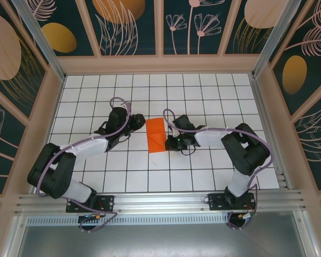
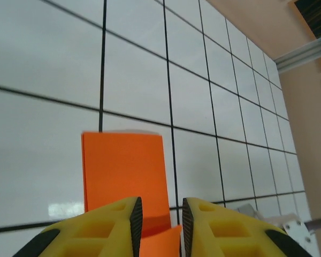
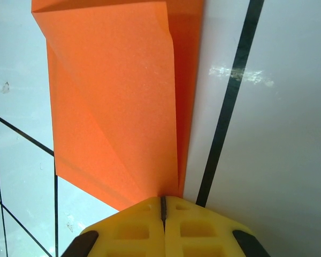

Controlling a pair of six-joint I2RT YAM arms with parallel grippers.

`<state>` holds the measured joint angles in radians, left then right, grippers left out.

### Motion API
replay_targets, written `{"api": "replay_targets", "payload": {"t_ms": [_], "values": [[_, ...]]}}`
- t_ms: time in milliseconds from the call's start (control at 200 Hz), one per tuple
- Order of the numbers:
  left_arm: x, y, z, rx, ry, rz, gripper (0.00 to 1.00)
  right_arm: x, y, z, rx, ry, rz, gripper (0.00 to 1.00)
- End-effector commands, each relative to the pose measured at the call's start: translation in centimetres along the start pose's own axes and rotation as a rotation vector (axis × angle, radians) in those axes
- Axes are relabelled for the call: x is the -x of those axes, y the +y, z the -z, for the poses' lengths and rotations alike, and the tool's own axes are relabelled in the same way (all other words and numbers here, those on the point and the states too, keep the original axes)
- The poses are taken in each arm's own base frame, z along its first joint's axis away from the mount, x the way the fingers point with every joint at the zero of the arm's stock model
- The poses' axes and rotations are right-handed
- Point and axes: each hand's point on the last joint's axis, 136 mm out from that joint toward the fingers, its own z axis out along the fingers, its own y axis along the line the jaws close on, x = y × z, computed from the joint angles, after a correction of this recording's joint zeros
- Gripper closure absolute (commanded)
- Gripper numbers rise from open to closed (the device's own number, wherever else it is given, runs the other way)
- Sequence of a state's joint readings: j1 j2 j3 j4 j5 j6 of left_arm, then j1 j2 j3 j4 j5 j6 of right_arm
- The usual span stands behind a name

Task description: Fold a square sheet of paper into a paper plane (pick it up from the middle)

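The square sheet of paper (image 1: 155, 135) lies folded into a narrow orange strip with slanted creases at the middle of the table. In the left wrist view, the sheet of paper (image 2: 123, 166) lies flat ahead, and a raised orange flap of it pokes up between the parted jaws of my left gripper (image 2: 161, 214). Seen from above, my left gripper (image 1: 141, 128) is at the strip's left edge. My right gripper (image 1: 168, 140) is at its lower right edge. There the right gripper (image 3: 163, 199) is shut, and the layers of the paper (image 3: 112, 101) run into its seam.
The white gridded table (image 1: 203, 91) is boxed in by beige walls at the back and both sides. A metal rail (image 1: 160, 202) with the arm bases runs along the near edge. Open tiles lie behind and in front of the paper.
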<state>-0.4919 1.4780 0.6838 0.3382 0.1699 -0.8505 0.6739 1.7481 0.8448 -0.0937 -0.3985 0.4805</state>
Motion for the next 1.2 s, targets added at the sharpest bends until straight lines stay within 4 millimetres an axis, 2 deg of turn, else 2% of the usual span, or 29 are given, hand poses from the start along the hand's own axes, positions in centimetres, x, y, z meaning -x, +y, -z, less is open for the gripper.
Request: {"api": "replay_targets", "payload": {"t_ms": [0, 235, 330, 495, 580, 600, 701, 981, 1196], "values": [[-3.3, 0.2, -0.5, -0.051, 0.107, 0.064, 0.73, -5.0, -5.8, -0.8, -0.192, 0.145, -0.105, 0.96], [-7.6, -3.1, -2.1, -0.163, 0.233, 0.098, 0.76, -4.7, -5.5, -0.6, -0.17, 0.132, -0.11, 0.99], [-9.0, -3.6, -2.7, -0.169, 0.265, 0.125, 0.78, -4.8, -5.6, -0.6, -0.168, 0.132, -0.117, 0.99], [-11.0, -2.8, -3.6, -0.123, 0.314, 0.179, 0.81, -4.5, -5.6, -0.4, -0.166, 0.124, -0.122, 0.99], [-11.5, -3.3, -3.8, -0.129, 0.332, 0.183, 0.82, -4.6, -5.6, -0.5, -0.166, 0.126, -0.124, 0.99], [-12.2, -2.7, -4.3, -0.111, 0.351, 0.186, 0.83, -4.6, -5.7, -0.5, -0.167, 0.127, -0.125, 0.99], [-13.2, -2.8, -4.8, -0.101, 0.383, 0.187, 0.83, -4.6, -5.7, -0.5, -0.167, 0.127, -0.126, 0.99], [-14.4, -2.4, -5.4, -0.086, 0.427, 0.222, 0.85, -4.7, -5.7, -0.7, -0.165, 0.136, -0.126, 0.99], [-14.9, -1.1, -5.5, -0.039, 0.425, 0.252, 0.86, -4.7, -5.8, -0.7, -0.168, 0.137, -0.128, 0.99]]}}
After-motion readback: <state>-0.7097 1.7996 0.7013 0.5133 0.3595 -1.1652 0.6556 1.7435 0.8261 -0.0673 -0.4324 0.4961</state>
